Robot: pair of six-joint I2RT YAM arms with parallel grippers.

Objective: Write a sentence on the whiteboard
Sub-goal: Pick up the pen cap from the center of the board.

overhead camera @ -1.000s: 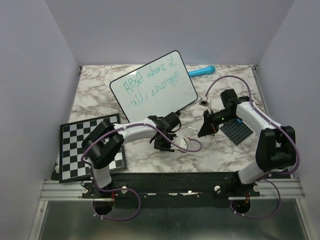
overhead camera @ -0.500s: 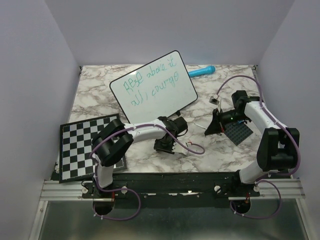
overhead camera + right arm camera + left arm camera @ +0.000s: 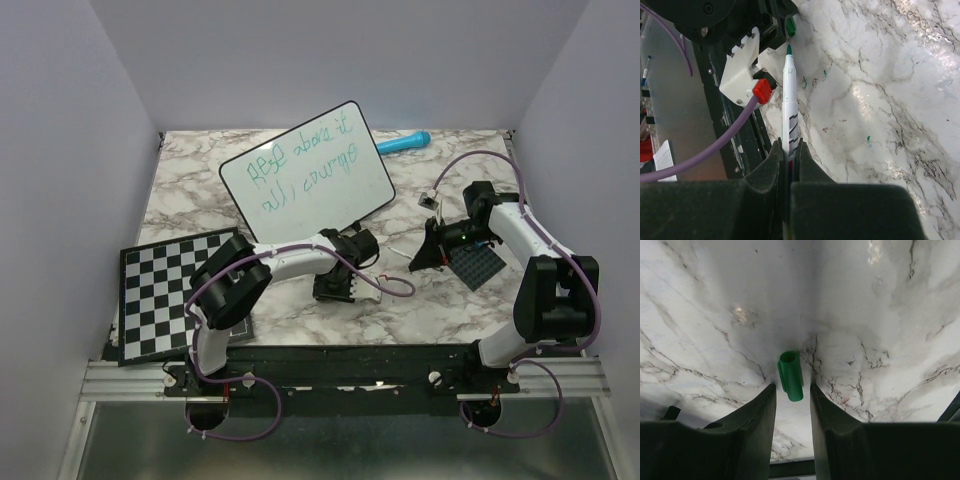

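My right gripper (image 3: 788, 159) clamps the green marker (image 3: 789, 107); my left gripper (image 3: 792, 395) is closing around its cap (image 3: 790, 375). The whiteboard (image 3: 305, 172), bearing the sentence (image 3: 303, 167), sits behind both.

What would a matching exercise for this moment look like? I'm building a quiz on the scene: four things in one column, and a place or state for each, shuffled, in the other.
Things:
1. green marker cap
2. marker
3. whiteboard
4. checkerboard

Places or states:
A. lies at the table's near left, partly under the left arm
B. uncapped, clamped in the right gripper
C. between the left gripper's fingers
D. lies at the far middle of the table, carrying two lines of green writing

Pairs: 1-C, 2-B, 3-D, 4-A
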